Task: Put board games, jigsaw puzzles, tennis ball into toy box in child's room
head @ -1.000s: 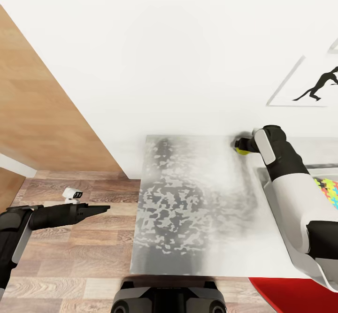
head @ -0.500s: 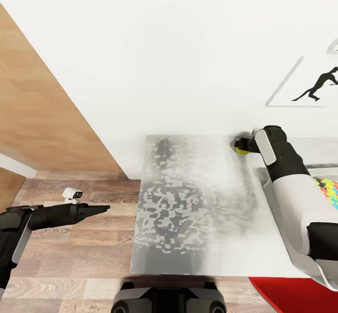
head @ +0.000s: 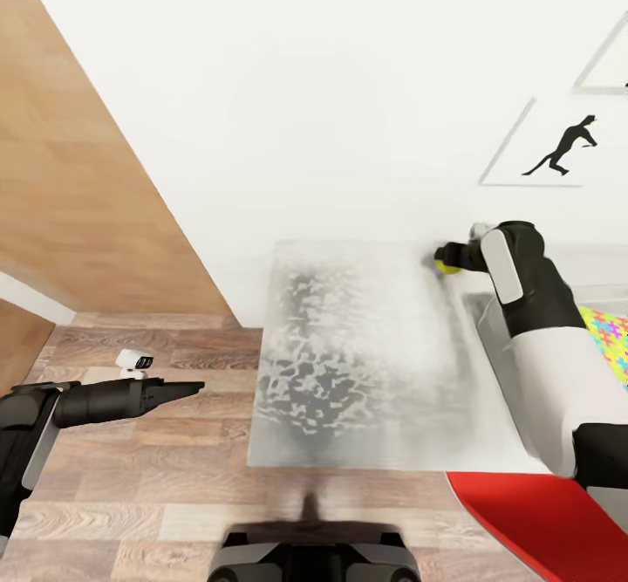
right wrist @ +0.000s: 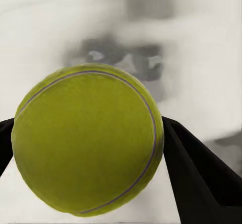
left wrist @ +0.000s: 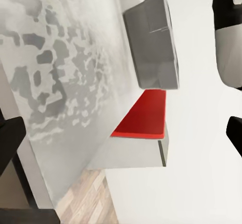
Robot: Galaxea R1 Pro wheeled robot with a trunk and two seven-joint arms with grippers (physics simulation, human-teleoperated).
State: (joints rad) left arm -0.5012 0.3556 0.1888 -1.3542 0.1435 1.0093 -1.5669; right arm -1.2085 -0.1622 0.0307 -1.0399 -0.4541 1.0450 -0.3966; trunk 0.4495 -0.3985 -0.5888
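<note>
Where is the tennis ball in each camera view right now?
Head view: the tennis ball sits at the far edge of the table, right of centre, at the tip of the right gripper.
Left wrist view: I can't find the ball in it.
Right wrist view: the ball is large in the picture, between the dark fingers.
Shared landmark: the mottled grey tabletop.

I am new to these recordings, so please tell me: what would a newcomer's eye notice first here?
First, the small yellow-green tennis ball, which sits between the black fingers of the right end effector at the far edge of the long light grey table. Next, the bright multicoloured jigsaw puzzle lying in the light grey toy box at the right. The left end effector hangs over the wooden floor.
</note>
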